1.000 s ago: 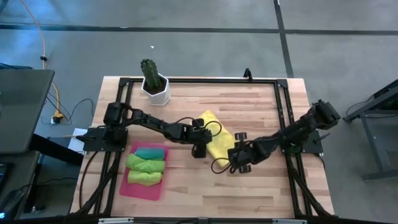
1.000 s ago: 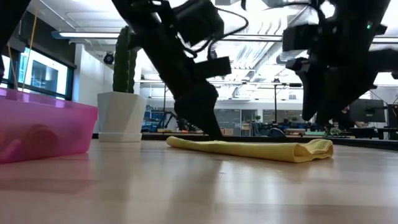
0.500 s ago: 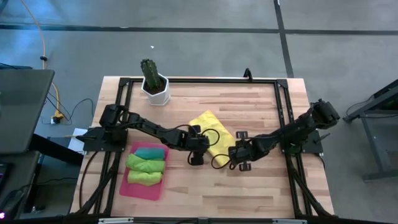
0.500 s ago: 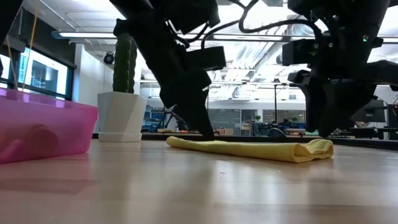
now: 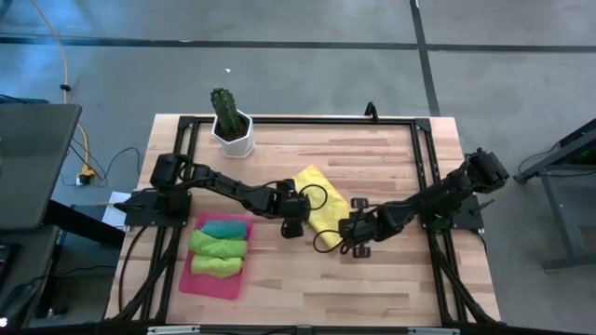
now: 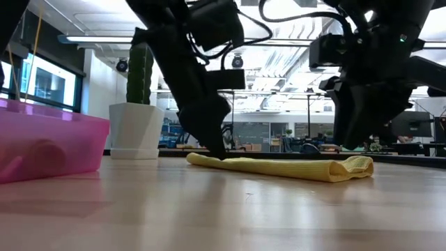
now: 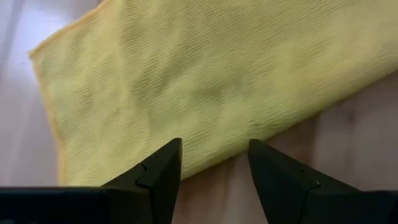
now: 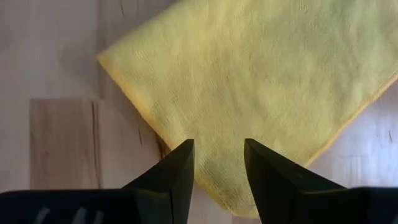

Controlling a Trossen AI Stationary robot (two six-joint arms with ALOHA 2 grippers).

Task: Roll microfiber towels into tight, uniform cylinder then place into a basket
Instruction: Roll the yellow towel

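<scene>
While both arms reach toward the middle of the wooden surface [image 5: 372, 158], a yellow towel [image 5: 321, 200] lies folded flat between them, slanting across the planks. The left gripper [image 5: 292, 226] stands at the towel's left near edge; in its wrist view the fingers [image 7: 158, 174] are parted with nothing between them, poised over the edge of the cloth where it meets the wood. From the low view the fingertip comes down right at the towel's end, though whether it touches cannot be told. The right gripper [image 5: 355, 244] sits at the towel's near right corner, its fingers [image 8: 174, 171] likewise spread and empty above the yellow cloth. Left of the towel and well apart from it, the pink basket [image 5: 186, 279] holds three rolled towels side by side: a teal one [image 5: 225, 228] farthest back, a green one [image 5: 219, 247] in the middle and a lime one [image 5: 216, 265] nearest. A white pot with a cactus [image 5: 231, 126] stands near the surface's far left corner.
</scene>
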